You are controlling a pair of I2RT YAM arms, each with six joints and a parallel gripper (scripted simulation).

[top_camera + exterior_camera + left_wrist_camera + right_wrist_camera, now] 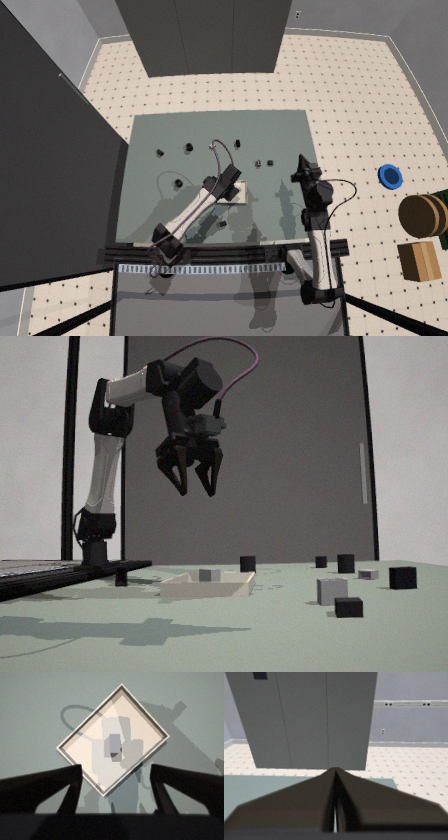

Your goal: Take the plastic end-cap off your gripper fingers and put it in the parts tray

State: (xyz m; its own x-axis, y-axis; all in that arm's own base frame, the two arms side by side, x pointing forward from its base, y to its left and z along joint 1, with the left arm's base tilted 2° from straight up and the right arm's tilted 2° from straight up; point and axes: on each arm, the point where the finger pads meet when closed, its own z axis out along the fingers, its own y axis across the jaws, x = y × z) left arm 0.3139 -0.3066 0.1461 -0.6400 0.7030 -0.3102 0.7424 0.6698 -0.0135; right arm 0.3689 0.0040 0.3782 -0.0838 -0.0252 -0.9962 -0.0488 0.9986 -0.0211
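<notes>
"What is the biggest thing below our grippers?"

"It is the green table (150, 130) (150, 656) (22, 694) (246, 788). Above it we have our left gripper (230, 192) (198, 495) (116, 771), which points down with its fingers apart and nothing between them. Our right gripper (301, 157) (334, 775) is near the table's side edge, and its fingers are closed together."

"And where do we see the parts tray (245, 192) (215, 589) (146, 711)?"

"It lies under our left gripper, well apart from the fingertips. The grey end-cap (209, 575) (115, 743) is inside this tray, below the opening of our left fingers."

"Do we see also smaller pieces?"

"Yes, we see a light grey piece (258, 163) (332, 591) and, just beside it, a small black block (270, 162) (348, 607). From above, both are located between our two grippers."
</notes>
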